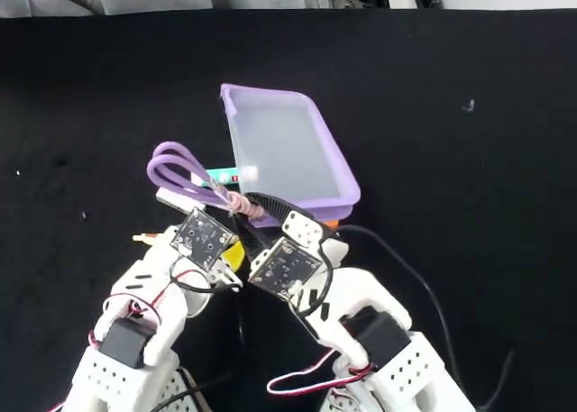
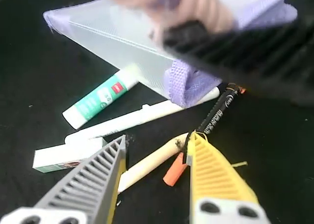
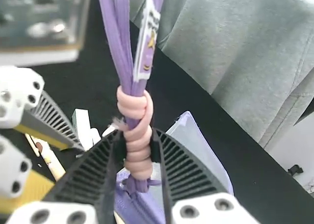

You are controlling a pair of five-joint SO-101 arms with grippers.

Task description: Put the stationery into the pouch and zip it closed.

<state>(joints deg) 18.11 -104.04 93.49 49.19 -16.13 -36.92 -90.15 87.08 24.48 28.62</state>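
Observation:
The purple translucent pouch [image 1: 279,146] [image 2: 117,42] [image 3: 196,145] lies mid-table. My right gripper [image 3: 136,136] [image 1: 248,209], with black fingers, is shut on the pink coil [image 3: 136,150] of the pouch's purple strap [image 1: 176,170] [image 3: 122,37]. My left gripper [image 2: 156,138] [image 1: 233,250] stands open just above a cream pencil [image 2: 152,160]. Around it lie an orange piece [image 2: 174,171], a black marker [image 2: 218,113], a white pen [image 2: 142,117], a green-and-white glue stick [image 2: 100,96] [image 1: 225,175] and a boxed eraser [image 2: 64,155]. The pouch partly covers the pen and glue stick.
Black cloth [image 1: 469,205] covers the table, with open room to the right and left of the pouch. Grey fabric [image 3: 235,47] hangs behind the far edge. A black cable [image 1: 424,295] runs along the right arm.

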